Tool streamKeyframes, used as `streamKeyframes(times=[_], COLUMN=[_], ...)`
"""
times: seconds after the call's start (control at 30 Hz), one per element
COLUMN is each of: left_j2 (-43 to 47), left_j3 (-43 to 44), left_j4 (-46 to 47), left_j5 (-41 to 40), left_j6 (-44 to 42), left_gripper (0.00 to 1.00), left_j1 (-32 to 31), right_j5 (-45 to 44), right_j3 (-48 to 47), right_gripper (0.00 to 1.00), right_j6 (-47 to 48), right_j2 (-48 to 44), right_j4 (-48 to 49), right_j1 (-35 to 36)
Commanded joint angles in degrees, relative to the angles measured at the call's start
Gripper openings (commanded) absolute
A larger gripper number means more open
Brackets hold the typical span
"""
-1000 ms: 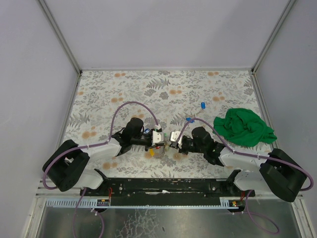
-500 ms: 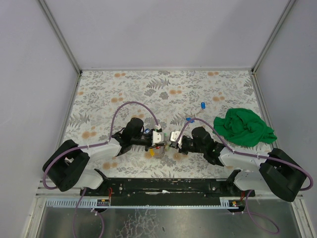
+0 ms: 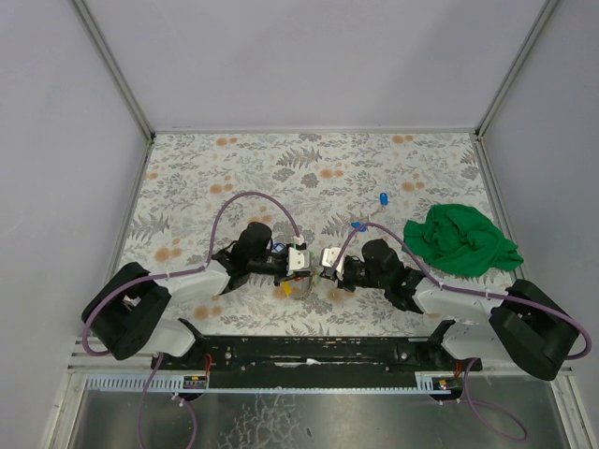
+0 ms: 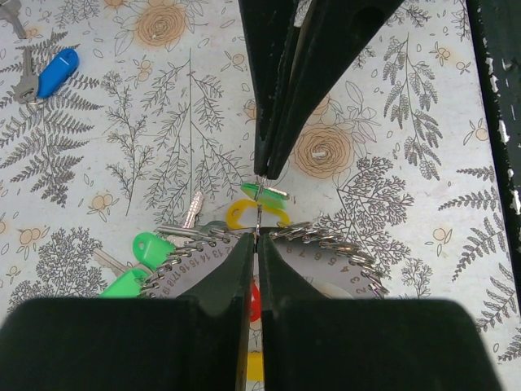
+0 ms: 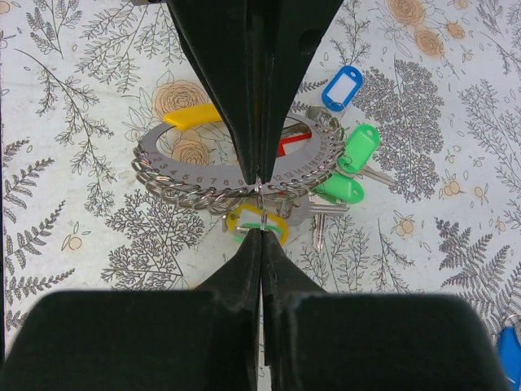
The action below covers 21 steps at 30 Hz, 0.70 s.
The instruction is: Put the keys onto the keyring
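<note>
On the left, the left gripper [image 4: 255,244] has its fingers pressed fully together; their tips sit at the right rim of the keyring [image 5: 159,155], and they appear to pinch it there, though the contact is too fine to be sure. The keyring is held up above the patterned table [image 3: 234,168], near the middle of its near edge, directly between the two arms. Green tags [image 5: 358,142], a red tag [image 5: 289,147] and a yellow tag [image 5: 191,116] lie touching or just beside its band, so those keys look threaded on already. An open blue tag [image 5: 340,85] lies just beside the ring; I cannot tell whether it is attached.

Just right of the ring, the right gripper [image 5: 260,236] is likewise clamped tight, tip to tip with the left one. A thin wire runs between the two sets of tips, at a small yellow-and-green tag [image 4: 244,216]; which piece each tip grips is not clear. This looks like one key being worked onto the ring.

Further right and farther back, a blue key [image 3: 357,225] and a second blue key [image 3: 384,197] lie loose, well apart from the ring; these at least remain to be added. At the far right sits the green cloth [image 3: 461,238], untouched.
</note>
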<state>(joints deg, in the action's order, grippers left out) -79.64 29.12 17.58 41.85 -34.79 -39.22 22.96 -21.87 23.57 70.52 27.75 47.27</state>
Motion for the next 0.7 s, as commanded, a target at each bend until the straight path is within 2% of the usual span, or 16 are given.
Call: streamKeyframes(times=[0.0,0.67], left_j2=[-0.4,-0.3], left_j3=[1.6,1.5], left_j4=[2.7,3.0], left_j5=[1.6,0.4], left_j6=[-0.4,0.0], left_gripper=[0.00,0.00], left_j1=[-0.3,-0.3], right_j5=[0.0,0.3], right_j3=[-1.7,-1.4], right_gripper=[0.00,0.00], right_j6=[-0.6,-1.9], right_j2=[0.5,-1.1], right_j4=[3.5,3.0], right_j1=[0.7,0.7])
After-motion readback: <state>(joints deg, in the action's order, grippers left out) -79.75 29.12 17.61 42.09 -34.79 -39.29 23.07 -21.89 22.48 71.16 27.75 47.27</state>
